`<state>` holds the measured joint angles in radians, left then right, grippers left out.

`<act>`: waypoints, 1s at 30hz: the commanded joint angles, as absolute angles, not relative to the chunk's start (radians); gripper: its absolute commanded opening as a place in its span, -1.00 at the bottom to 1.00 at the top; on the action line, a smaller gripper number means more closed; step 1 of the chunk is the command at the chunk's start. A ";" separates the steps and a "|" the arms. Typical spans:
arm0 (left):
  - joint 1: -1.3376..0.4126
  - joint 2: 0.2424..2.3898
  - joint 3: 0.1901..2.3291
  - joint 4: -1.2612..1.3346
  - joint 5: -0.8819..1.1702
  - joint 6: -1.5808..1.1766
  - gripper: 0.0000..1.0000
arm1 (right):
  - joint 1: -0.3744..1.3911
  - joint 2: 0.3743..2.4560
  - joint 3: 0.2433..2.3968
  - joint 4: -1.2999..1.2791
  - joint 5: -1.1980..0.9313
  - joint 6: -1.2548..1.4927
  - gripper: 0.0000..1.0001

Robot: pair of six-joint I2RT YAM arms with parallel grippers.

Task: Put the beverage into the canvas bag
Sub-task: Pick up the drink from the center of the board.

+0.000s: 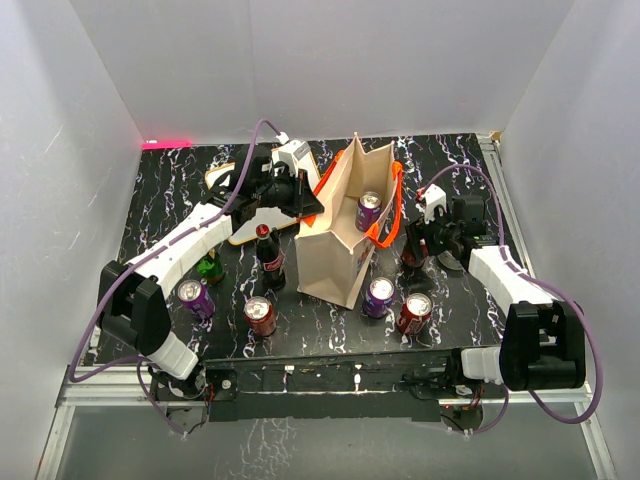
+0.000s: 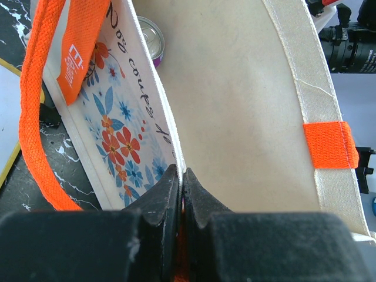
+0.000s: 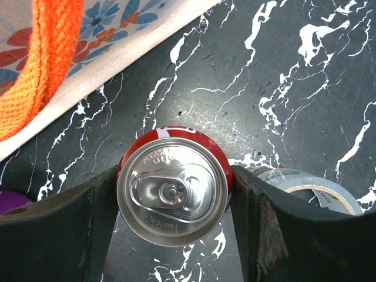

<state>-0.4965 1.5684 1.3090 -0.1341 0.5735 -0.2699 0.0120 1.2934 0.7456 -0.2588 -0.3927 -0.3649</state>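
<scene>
From above, the canvas bag (image 1: 335, 255) stands upright in the middle of the counter (image 1: 170, 190). Its mouth is open upward, and its long axis runs from the near edge toward the far edge. The left claw (image 1: 300, 198) is at the bag's left wall, on the rim. The right claw (image 1: 415, 245) hangs just beside the bag's right wall, toward the right edge of the counter, and mostly hides what it has between its fingers. It is clearly the nearer arm for loading. The mouth of the bag lies to its left and above its level. A purple can (image 1: 369, 210) already sits inside the bag.

In the left wrist view, the left claw (image 2: 181, 173) has its fingers together, pinched on the bag's (image 2: 247, 117) rim. This holds the wall back so the mouth gapes. The purple can (image 2: 151, 38) shows deep inside, and an orange handle (image 2: 35, 117) hangs outside.

In the right wrist view, a red can (image 3: 173, 197) stands upright, top facing the camera. One finger (image 3: 70, 223) of the right claw (image 3: 174, 194) sits against each side of it, and it looks clamped. The bag's flowered wall (image 3: 117, 53) runs across the upper left. A tape roll (image 3: 311, 188) lies near the can on the far side from the bag. I judge the can must rise above the rim first, then travel left.
</scene>
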 commanded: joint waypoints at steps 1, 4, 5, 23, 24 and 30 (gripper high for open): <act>-0.494 1.537 1.304 -0.132 0.595 -0.262 -1.00 | 0.009 1.289 0.791 -0.224 -0.390 -0.368 0.34; -0.493 1.537 1.301 -0.130 0.595 -0.262 -1.00 | 0.009 1.280 0.800 -0.228 -0.388 -0.363 0.07; -0.493 1.538 1.301 -0.130 0.595 -0.262 -1.00 | 0.009 1.274 0.810 -0.236 -0.390 -0.360 -0.02; -0.494 1.545 1.309 -0.126 0.599 -0.261 -1.00 | 0.012 1.203 1.354 -0.544 -0.431 -0.264 -0.85; -0.497 1.548 1.311 -0.127 0.600 -0.261 -1.00 | 0.013 1.207 1.390 -0.557 -0.432 -0.264 -0.84; -0.504 1.555 1.322 -0.136 0.599 -0.256 -1.00 | 0.046 1.240 1.596 -0.599 -0.479 -0.248 -0.85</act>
<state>-0.4995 1.5684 1.3090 -0.1314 0.5770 -0.2695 0.0196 1.2465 1.4330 -0.6415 -0.4225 -0.2756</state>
